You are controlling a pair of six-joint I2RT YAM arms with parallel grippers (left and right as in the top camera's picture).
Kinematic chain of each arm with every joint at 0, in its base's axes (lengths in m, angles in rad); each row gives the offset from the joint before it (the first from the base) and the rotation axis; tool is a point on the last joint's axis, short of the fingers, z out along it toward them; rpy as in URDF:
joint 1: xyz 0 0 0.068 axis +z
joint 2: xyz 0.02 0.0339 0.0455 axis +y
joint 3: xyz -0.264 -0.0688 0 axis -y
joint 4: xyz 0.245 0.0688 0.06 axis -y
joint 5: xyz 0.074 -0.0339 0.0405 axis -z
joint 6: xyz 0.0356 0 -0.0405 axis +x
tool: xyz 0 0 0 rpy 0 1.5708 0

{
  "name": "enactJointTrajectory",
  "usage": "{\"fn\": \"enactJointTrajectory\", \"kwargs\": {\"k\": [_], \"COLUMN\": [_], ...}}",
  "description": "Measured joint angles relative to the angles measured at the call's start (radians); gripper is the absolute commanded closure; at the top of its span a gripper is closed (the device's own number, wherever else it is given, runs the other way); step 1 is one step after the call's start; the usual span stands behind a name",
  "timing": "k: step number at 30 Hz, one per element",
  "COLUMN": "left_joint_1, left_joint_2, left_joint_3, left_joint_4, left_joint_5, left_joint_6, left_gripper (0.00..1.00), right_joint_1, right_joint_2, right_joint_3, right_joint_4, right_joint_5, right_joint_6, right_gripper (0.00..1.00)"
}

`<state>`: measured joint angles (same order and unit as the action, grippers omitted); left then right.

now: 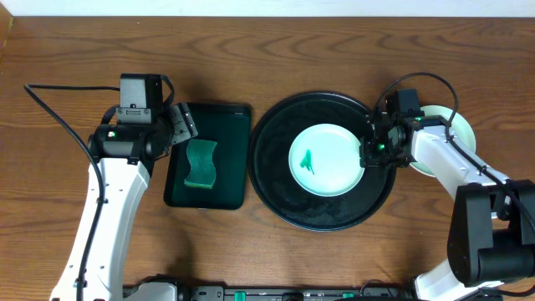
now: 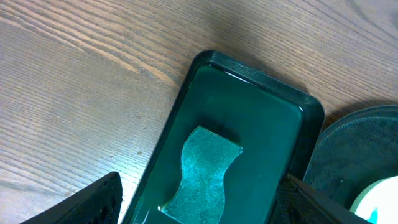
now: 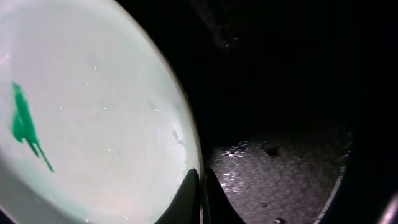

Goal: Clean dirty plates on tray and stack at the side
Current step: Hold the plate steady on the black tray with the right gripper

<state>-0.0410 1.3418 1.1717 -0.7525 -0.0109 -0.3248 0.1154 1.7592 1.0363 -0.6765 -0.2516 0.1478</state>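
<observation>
Dirty plate (image 1: 330, 159): lying in the middle of the tray (image 1: 276, 180), round, shallow, glossy pale mint, showing a small green smear.
Tray: round, glossy black, raised rim, sitting on the wood-grain counter (image 1: 251, 50).
Right gripper (image 3: 200, 180): pinching closed on the plate's right rim.
Left gripper (image 2: 202, 179): hanging wide open over the sponge (image 1: 201, 163).
Sponge: green, wavy-edged, lying in the rectangular dark green tray (image 1: 234, 117) beside the round one.
Second plate (image 1: 461, 127): resting on the counter, partly hiding under the right arm (image 1: 443, 159).

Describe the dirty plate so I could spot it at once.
Find the big round black tray right of centre on the wooden table. The pale mint plate lies inside it. Unlike the other plate past the tray's right edge, it bears a green smear.
</observation>
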Motion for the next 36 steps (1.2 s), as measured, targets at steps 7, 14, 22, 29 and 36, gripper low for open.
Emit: {"fn": "enactJointTrajectory", "kwargs": {"k": [7,14,22,29,36], "left_joint_1": [0.000,0.000,0.000,0.000,0.000], "left_joint_2": [0.000,0.000,0.000,0.000,0.000], "left_joint_3": [0.000,0.000,0.000,0.000,0.000], "left_joint_4": [0.000,0.000,0.000,0.000,0.000], "left_joint_5": [0.000,0.000,0.000,0.000,0.000], "left_joint_6": [0.000,0.000,0.000,0.000,0.000], "left_gripper": [0.20,0.20,0.20,0.20,0.20], "right_joint_1": [0.008,0.010,0.010,0.041,0.057], "right_joint_2": [0.000,0.000,0.000,0.002,0.013], "right_joint_3": [-0.002,-0.011,-0.012,-0.012,-0.012], "right_joint_4": [-0.011,-0.007,0.060,0.075,0.075], "right_joint_5": [-0.027,-0.027,0.002,0.016,0.028], "right_joint_6": [0.092,0.151,0.111,0.094,0.080], "right_gripper": [0.97,0.78,0.77,0.92,0.99]}}
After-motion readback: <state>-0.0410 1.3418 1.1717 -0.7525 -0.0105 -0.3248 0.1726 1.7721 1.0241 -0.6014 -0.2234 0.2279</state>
